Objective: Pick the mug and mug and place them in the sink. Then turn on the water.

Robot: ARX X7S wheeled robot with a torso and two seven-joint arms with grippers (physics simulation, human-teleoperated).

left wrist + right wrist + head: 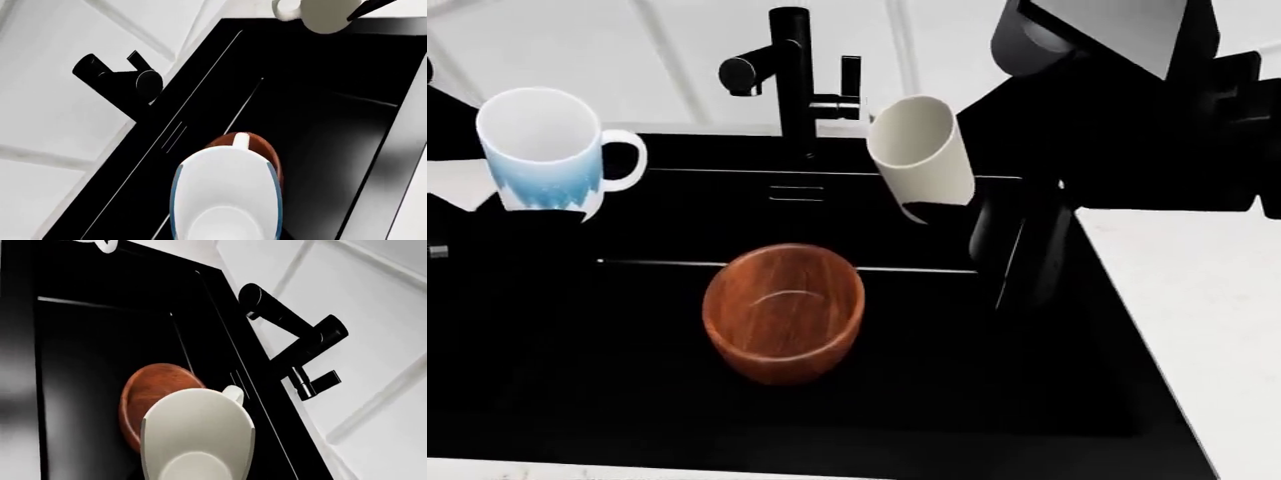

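Here, in the head view, I hold both mugs over the large matte black rectangular sink point(1094, 380), ready to lower them in. At upper left of the frame, my left tool point(507, 215) is clamped on the white mug with a blue jagged band point(545, 150), upright, handle pointing toward the middle. Right of centre, my right tool point(961, 215) grips the plain cream mug point(921, 155), tilted with its mouth up and toward me. Neither mug touches the basin. A brown wooden bowl point(785, 312) sits on the sink floor between them, so I judge each mug should go down beside it. The black tap with lever handle point(790, 70) stands at top centre, untouched.
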